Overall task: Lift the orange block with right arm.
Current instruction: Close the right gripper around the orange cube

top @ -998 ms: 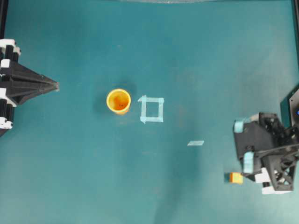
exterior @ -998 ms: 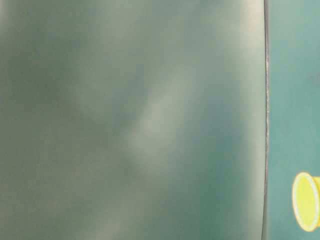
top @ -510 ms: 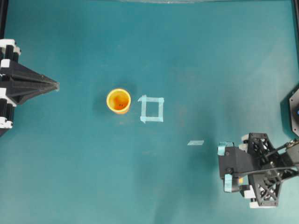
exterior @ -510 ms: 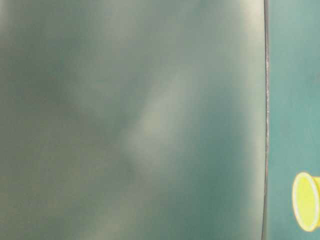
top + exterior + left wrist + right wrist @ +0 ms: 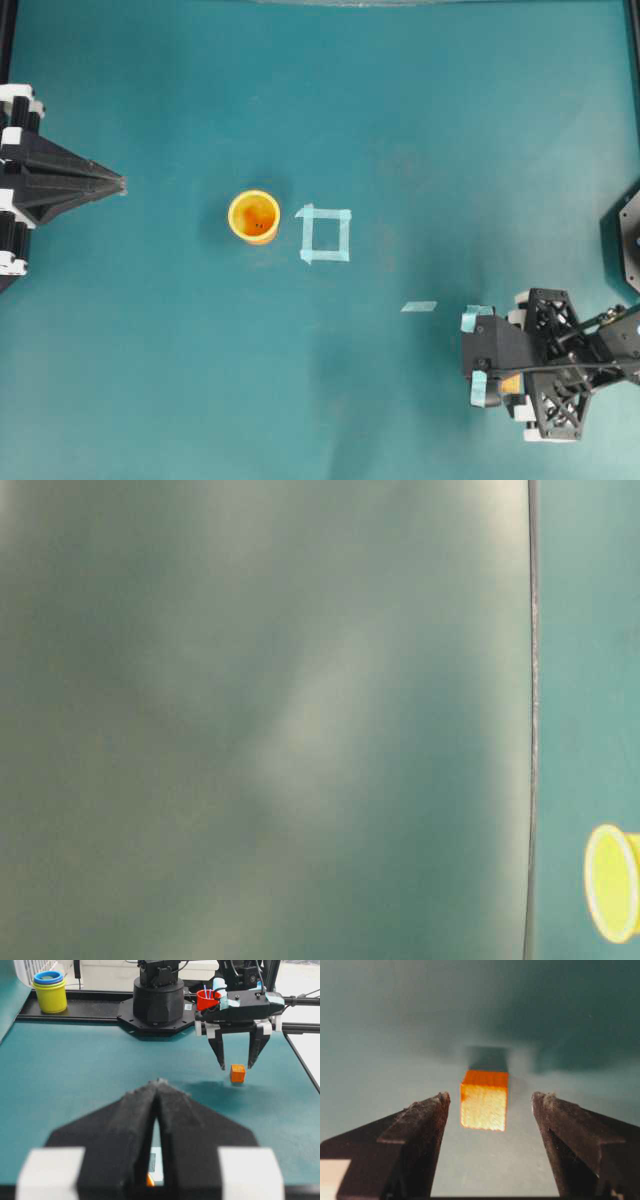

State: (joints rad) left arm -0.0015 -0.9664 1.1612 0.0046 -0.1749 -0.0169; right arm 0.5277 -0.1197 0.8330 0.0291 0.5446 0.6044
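The orange block (image 5: 484, 1100) sits on the teal table, a tiny cube with a bright top face. My right gripper (image 5: 491, 1096) is open, its two dark fingers standing apart on either side of the block without touching it. Seen from the left wrist, the right gripper (image 5: 236, 1066) hangs point-down with its tips just above and astride the block (image 5: 237, 1073). From overhead, the right arm (image 5: 545, 370) covers only part of the block (image 5: 510, 383). My left gripper (image 5: 118, 184) rests shut and empty at the far left edge.
An orange-yellow cup (image 5: 254, 216) stands left of a tape square (image 5: 325, 234); a short tape strip (image 5: 419, 306) lies near the right arm. In the left wrist view, stacked yellow and blue cups (image 5: 49, 990) and a red cup (image 5: 207, 999) stand beyond the table's far edge.
The right arm has swung leftward and downward over the block, which lay in plain overhead view earlier and is now partly covered. The left arm has not moved.
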